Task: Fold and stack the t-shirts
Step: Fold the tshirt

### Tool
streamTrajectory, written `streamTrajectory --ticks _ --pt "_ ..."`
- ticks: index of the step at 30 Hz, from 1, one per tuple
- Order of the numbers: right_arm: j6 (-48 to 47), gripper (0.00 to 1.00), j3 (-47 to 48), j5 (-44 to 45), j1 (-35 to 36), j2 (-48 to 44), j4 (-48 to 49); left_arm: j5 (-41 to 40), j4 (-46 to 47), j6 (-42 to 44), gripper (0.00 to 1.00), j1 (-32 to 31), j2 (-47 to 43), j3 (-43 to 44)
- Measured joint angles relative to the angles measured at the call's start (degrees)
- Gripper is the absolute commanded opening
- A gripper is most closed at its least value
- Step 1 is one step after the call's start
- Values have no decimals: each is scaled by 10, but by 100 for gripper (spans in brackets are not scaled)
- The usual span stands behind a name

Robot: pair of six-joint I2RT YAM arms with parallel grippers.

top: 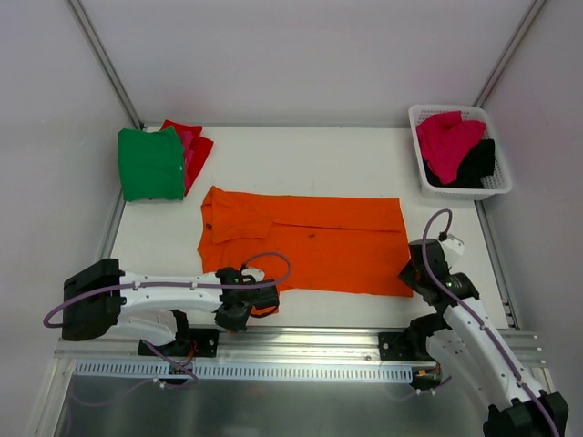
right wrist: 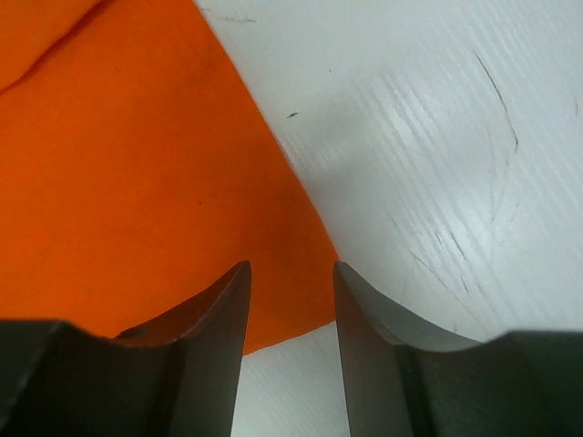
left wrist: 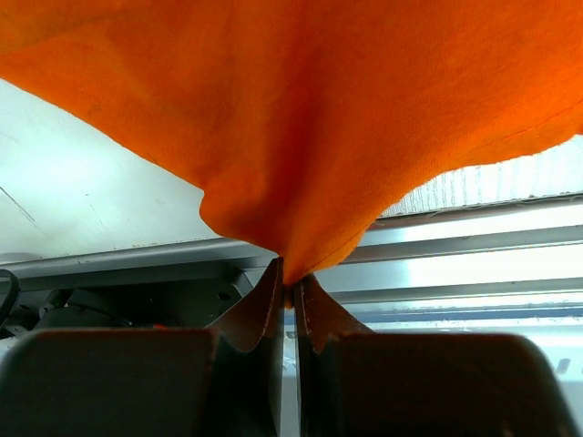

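The orange t-shirt (top: 310, 241) lies spread flat across the middle of the white table. My left gripper (top: 244, 296) is shut on its near left corner and lifts the cloth (left wrist: 301, 137) a little; the fingertips (left wrist: 273, 282) pinch the fold. My right gripper (top: 412, 270) is open right over the shirt's near right corner (right wrist: 155, 182), with the corner between the fingers (right wrist: 228, 300). A folded green t-shirt (top: 150, 164) lies on a red one (top: 196, 146) at the far left. A magenta-pink t-shirt (top: 448, 141) and a black one (top: 478, 164) lie in the basket.
The white lattice basket (top: 499, 187) stands at the far right corner. A metal rail (top: 301, 350) runs along the table's near edge, under both arm bases. White walls close the table on three sides.
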Motion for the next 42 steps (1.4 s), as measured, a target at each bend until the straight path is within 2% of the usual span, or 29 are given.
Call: streamTrajectory --ticks 4,12,14,16,17,19,22,23,24,26,29,30,31,34,42 --pt "33 48 -19 -3 -1 -37 -12 -6 0 0 0 0 1 1" --pt "67 48 -30 -33 -1 26 1 -6 0 0 0 0 5 1" --pt "70 45 -32 -38 -2 44 7 -6 0 0 0 0 5 1" --pt "73 34 -33 -45 -3 65 18 -6 0 0 0 0 5 1" --pt "74 18 -34 -47 -4 77 24 -6 0 0 0 0 5 1" --pt "80 11 -33 -48 -5 89 37 -6 1 0 0 0 5 1" --pt "82 11 -33 -51 -6 96 50 -6 2 0 0 0 5 0" --pt "82 16 -33 -52 -6 96 52 -6 2 0 0 0 5 0" --pt "82 28 -34 -55 -6 94 54 -6 2 0 0 0 5 0" --pt "83 29 -35 -61 -7 85 55 -6 3 0 0 0 5 0" --pt "82 19 -37 -63 -7 55 39 -6 3 0 0 0 5 0" --pt "81 7 -37 -62 -7 37 32 -6 4 0 0 0 5 0" --pt "79 4 -37 -61 -8 23 27 -5 4 0 0 0 5 0" --pt "79 0 -37 -59 -10 -16 16 -6 6 0 0 0 5 0" --pt "72 0 -37 -64 -12 -23 4 -5 6 1 0 0 2 0"
